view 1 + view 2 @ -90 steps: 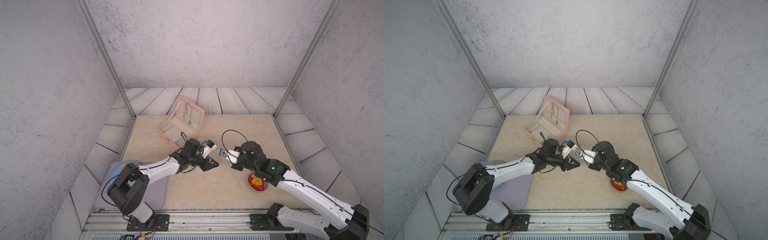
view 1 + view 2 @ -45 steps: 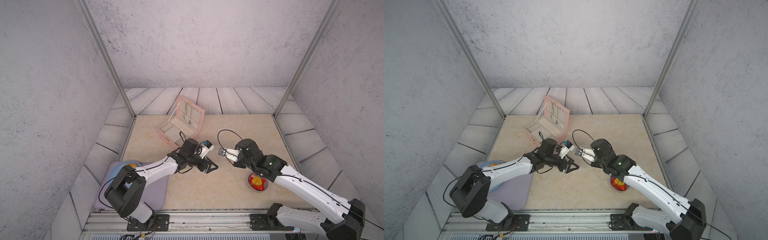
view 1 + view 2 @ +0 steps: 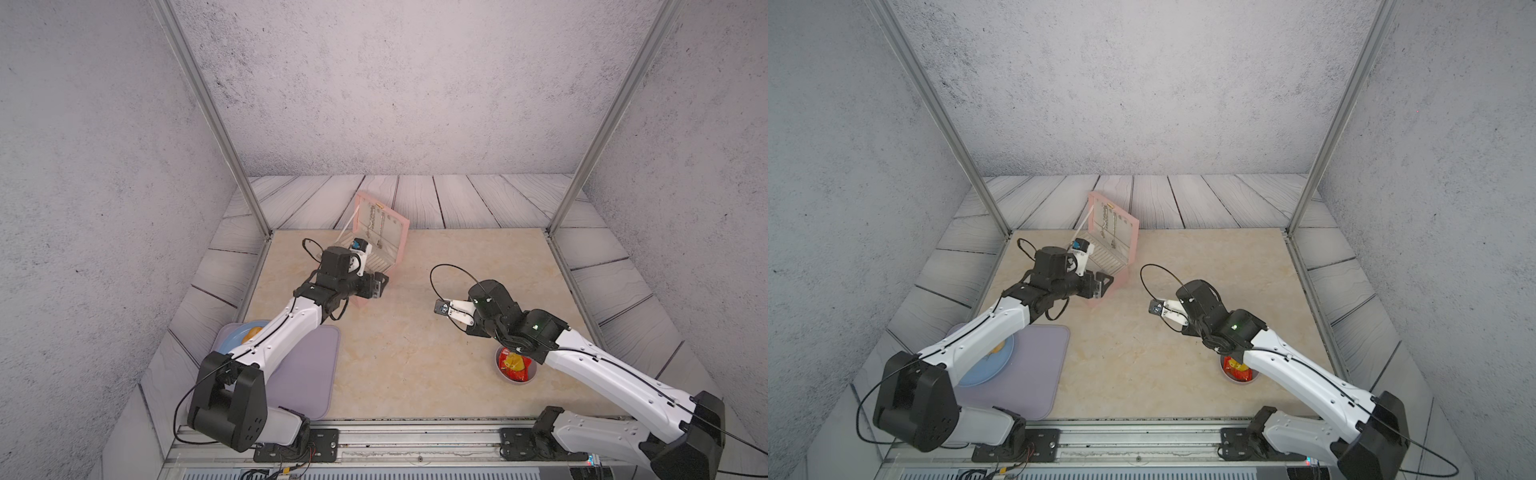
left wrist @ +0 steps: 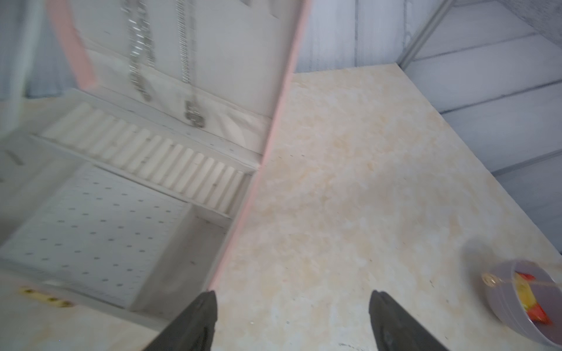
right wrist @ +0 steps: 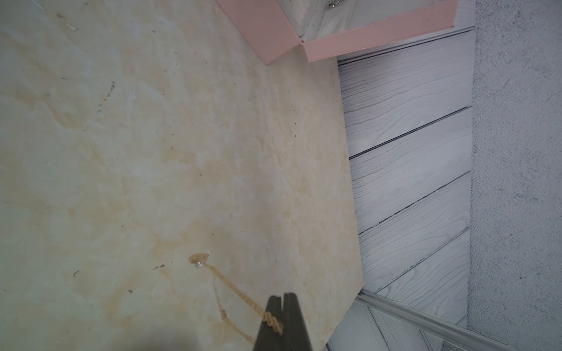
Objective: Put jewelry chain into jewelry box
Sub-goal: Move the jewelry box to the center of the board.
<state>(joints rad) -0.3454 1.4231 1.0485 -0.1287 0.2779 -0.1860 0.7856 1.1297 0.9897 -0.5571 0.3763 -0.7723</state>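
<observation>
**Fine Gold Chain Pinched at Right, Open Box Waiting at Left**

At far left, a purple mat point(image 3: 307, 374) carried a blue plate point(image 3: 230, 343). The left arm reached over them toward the jewelry box point(image 3: 400, 245). The box stood open near the back of the beige tabletop point(image 3: 415, 353), with its lid upright. The left gripper point(image 4: 292, 296) hung at the box's near end, its jaws spread wide with nothing between them. One fingertip point(image 4: 206, 307) sat just over the pink side wall. Two silvery chains point(image 4: 140, 54) hung inside the lid above the ring rolls point(image 4: 146, 158).

Well to the right, clear of the box, the right gripper point(image 5: 282, 299) had its jaws pressed together on the jewelry chain point(image 5: 231, 284). The chain trailed from them to a small pale bead. Whether that end touched the tabletop could not be told. Under the right arm stood a greyish bowl point(image 3: 517, 382) holding a red packet point(image 3: 513, 368).
</observation>
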